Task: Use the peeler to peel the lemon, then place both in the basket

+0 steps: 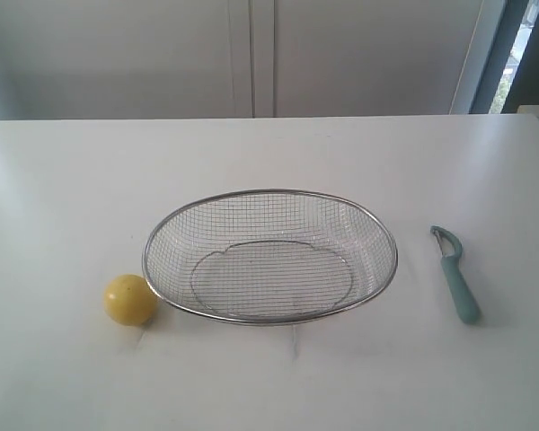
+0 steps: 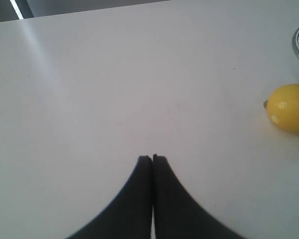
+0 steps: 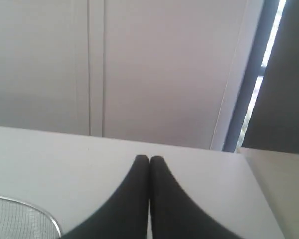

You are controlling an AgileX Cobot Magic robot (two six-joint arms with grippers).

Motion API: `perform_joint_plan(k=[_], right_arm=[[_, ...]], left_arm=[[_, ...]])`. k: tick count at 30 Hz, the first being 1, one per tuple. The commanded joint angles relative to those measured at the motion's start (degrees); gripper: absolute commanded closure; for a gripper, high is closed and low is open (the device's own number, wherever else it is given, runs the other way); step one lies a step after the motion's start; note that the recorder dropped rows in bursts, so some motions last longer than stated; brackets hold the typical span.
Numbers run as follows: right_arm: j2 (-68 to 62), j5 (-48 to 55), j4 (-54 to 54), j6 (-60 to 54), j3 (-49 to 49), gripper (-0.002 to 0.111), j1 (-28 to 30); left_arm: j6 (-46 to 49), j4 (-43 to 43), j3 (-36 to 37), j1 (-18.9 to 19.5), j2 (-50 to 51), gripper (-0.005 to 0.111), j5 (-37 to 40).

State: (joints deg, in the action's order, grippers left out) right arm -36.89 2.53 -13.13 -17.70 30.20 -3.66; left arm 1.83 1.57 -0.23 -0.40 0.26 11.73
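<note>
The white tabletop (image 1: 72, 180) carries the oval silver wire-mesh basket (image 1: 175, 238) at centre, probably so that either arm can reach it. The black left gripper (image 2: 152, 158) and black right gripper (image 3: 149, 158) hover empty, jaws pressed together. The teal-handled metal peeler (image 1: 455, 278) lies right of the basket, long axis near-to-far, blade head farthest. The round yellow lemon (image 1: 130, 299) sits just beside the basket's left rim.

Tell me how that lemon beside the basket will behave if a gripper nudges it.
The lemon looks round and smooth, so a nudge would probably roll it across the flat table. Its glossy skin might also slip in a pinch grip.
</note>
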Motion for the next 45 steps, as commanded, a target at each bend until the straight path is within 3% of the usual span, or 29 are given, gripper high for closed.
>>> perform_joint_plan(k=[1, 8, 12, 31, 45], right_arm=[[-5.0, 11.04, -0.15, 0.42, 5.5, 0.108, -0.3], [-18.09, 31.77, 5.42, 6.9, 14.03, 0.108, -0.3], [-22.02, 36.67, 9.53, 11.64, 15.6, 0.108, -0.3], [-23.65, 37.37, 9.09, 15.14, 16.43, 0.108, -0.3], [-40.67, 49.57, 9.19, 15.17, 27.74, 0.108, -0.3]], left_arm=[[-0.36, 0.06, 0.23, -0.34, -0.26, 0.107, -0.09], [-0.36, 0.06, 0.23, -0.34, -0.26, 0.107, -0.09], [-0.36, 0.06, 0.23, -0.34, -0.26, 0.107, -0.09], [-0.36, 0.06, 0.23, -0.34, -0.26, 0.107, -0.09], [-0.36, 0.06, 0.23, -0.34, -0.26, 0.107, -0.09]])
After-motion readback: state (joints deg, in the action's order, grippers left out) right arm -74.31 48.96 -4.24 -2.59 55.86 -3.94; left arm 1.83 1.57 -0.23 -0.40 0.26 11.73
